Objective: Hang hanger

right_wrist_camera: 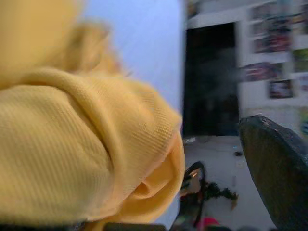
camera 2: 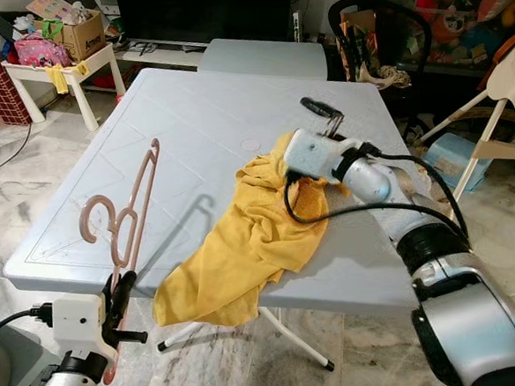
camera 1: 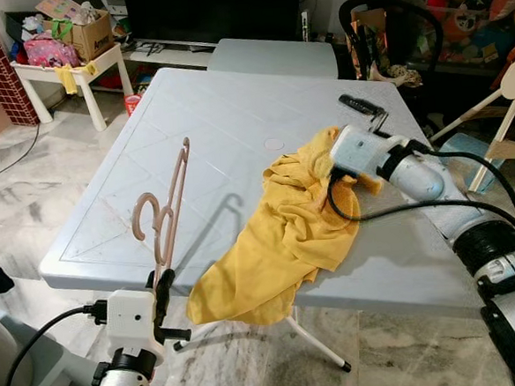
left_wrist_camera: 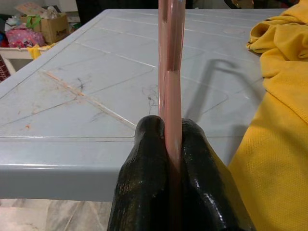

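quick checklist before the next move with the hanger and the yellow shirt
1. Left gripper shut on the hanger: ok, both black fingers clamp the pink bar.
2. Hanger clear of the table: ok, it stands upright at the near edge with its hook pointing left.
3. Right gripper at the shirt: ok, it is pressed into the cloth near the top.
4. Right gripper's hold on the shirt: cannot tell, cloth hides one finger.
5. Shirt opening ready for the hanger: not ok, the shirt is crumpled and part of it hangs over the near edge.
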You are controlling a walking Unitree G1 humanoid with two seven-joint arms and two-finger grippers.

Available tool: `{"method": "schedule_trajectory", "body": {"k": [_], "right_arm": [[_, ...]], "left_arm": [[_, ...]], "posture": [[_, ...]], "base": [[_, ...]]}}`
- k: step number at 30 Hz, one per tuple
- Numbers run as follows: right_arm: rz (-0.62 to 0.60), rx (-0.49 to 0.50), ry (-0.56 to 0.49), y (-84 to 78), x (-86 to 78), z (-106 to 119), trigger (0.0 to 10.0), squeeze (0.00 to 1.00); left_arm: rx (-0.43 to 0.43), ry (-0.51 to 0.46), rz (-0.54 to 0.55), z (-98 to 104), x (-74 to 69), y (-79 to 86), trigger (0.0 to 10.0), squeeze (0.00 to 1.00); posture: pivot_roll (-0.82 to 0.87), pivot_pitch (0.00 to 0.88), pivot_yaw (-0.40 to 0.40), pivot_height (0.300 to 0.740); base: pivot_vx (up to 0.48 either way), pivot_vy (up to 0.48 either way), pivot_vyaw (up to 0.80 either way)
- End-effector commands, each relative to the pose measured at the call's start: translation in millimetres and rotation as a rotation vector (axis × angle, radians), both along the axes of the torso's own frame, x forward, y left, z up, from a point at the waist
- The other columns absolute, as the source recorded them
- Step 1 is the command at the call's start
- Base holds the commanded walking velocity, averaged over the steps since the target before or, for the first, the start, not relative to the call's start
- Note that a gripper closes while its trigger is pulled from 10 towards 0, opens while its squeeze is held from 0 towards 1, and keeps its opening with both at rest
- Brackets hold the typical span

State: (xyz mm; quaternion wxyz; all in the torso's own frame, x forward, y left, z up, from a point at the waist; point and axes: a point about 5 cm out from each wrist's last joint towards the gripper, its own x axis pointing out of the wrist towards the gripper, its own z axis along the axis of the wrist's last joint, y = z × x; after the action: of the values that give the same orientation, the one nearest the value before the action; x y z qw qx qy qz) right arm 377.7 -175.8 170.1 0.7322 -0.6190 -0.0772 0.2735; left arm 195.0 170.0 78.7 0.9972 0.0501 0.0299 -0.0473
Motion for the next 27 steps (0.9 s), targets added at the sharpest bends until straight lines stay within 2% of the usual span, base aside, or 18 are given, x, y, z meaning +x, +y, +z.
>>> {"method": "schedule_trajectory", "body": {"k": [1,3,5,6,7,9,10,14,15,16,17,18,19,20,22,23,24,27], "right_arm": [[-0.019,-0.04,0.033,-9.7,-0.4,-1.4,10.0,1.0],[-0.026,-0.156,0.193,-28.4,-7.6,-14.5,10.0,1.0],[-0.021,-0.167,0.217,-30.4,-9.0,-16.0,10.0,1.0],[-0.053,-0.13,0.308,-36.3,-10.5,-18.7,10.0,1.0],[-0.062,-0.117,0.329,-37.6,-10.7,-19.3,10.0,1.0],[-0.036,-0.174,0.394,-43.1,-16.4,-24.3,10.0,1.0],[-0.041,-0.124,0.492,-44.7,-19.6,-26.2,10.0,1.0],[0.012,-0.016,0.636,-39.8,-25.8,-27.1,10.0,0.95],[0.027,0.02,0.675,-37.4,-27.0,-26.5,10.0,0.89],[0.068,0.062,0.734,-32.7,-30.3,-23.8,10.0,0.51],[0.068,0.062,0.734,-32.7,-30.3,-23.8,10.0,0.51],[0.086,0.094,0.744,-29.8,-30.6,-20.7,10.0,0.35],[0.103,0.15,0.742,-26.6,-29.2,-14.4,10.0,0.29],[0.106,0.161,0.74,-26.2,-28.9,-13.1,10.0,0.29],[0.117,0.234,0.722,-27.0,-26.6,-1.9,10.0,0.08],[0.119,0.26,0.714,-27.0,-25.7,1.6,10.0,0.08],[0.118,0.284,0.701,-27.5,-24.4,5.5,10.0,0.0],[0.099,0.34,0.641,-31.2,-20.5,19.3,10.0,0.0]], "left_arm": [[0.004,0.058,0.0,-10.8,-1.8,-1.7,10.0,0.0],[0.005,0.061,-0.004,-11.4,-1.3,-2.4,10.0,0.0],[0.005,0.061,-0.004,-11.5,-1.2,-2.4,10.0,0.0],[0.006,0.061,-0.006,-11.6,-0.8,-2.5,10.0,0.0],[0.006,0.061,-0.007,-11.6,-0.7,-2.5,10.0,0.0],[0.006,0.061,-0.007,-12.0,-0.4,-2.0,10.0,0.0],[0.008,0.062,-0.007,-12.4,0.0,-1.4,10.0,0.0],[0.007,0.064,-0.008,-12.8,0.4,-1.8,10.0,0.0],[0.006,0.064,-0.009,-12.8,0.6,-1.8,10.0,0.0],[0.006,0.064,-0.01,-12.8,1.0,-1.8,10.0,0.0],[0.006,0.064,-0.01,-12.8,1.0,-1.8,10.0,0.0],[0.006,0.063,-0.01,-12.7,1.2,-1.7,10.0,0.0],[0.005,0.061,-0.009,-12.6,1.5,-1.6,10.0,0.0],[0.005,0.061,-0.009,-12.6,1.5,-1.6,10.0,0.0],[0.006,0.061,-0.005,-12.7,1.2,-1.3,10.0,0.0],[0.006,0.06,-0.004,-12.7,1.2,-1.2,10.0,0.0],[0.007,0.061,-0.003,-12.7,1.0,-1.1,10.0,0.0],[0.008,0.06,0.0,-12.8,1.2,0.0,10.0,0.0]], "posture": [[0.05,0.0,-0.066,0.74],[0.04,0.0,-0.061,0.74],[0.04,0.0,-0.061,0.74],[0.05,0.0,-0.061,0.74],[0.05,0.0,-0.061,0.74],[0.04,0.0,-0.06,0.74],[0.04,0.0,-0.058,0.74],[0.04,0.0,-0.057,0.74],[0.04,0.0,-0.058,0.74],[0.04,0.0,-0.058,0.74],[0.04,0.0,-0.058,0.74],[0.04,0.0,-0.058,0.74],[0.04,0.0,-0.058,0.74],[0.04,0.0,-0.058,0.74],[0.04,0.0,-0.058,0.74],[0.04,0.0,-0.058,0.74],[0.04,0.0,-0.058,0.74],[0.04,0.0,-0.053,0.74]], "base": [[0.0,0.0,0.0],[0.0,0.0,0.0],[0.0,0.0,0.0],[0.0,0.0,0.0],[0.0,0.0,0.0],[0.0,0.0,0.0],[0.0,0.0,0.0],[0.0,0.0,0.0],[0.0,0.0,0.0],[0.0,0.0,0.0],[0.0,0.0,0.0],[0.0,0.0,0.0],[0.0,0.0,0.0],[0.0,0.0,0.0],[0.0,0.0,0.0],[0.0,0.0,0.0],[0.0,0.0,0.0],[0.0,0.0,0.0]]}}
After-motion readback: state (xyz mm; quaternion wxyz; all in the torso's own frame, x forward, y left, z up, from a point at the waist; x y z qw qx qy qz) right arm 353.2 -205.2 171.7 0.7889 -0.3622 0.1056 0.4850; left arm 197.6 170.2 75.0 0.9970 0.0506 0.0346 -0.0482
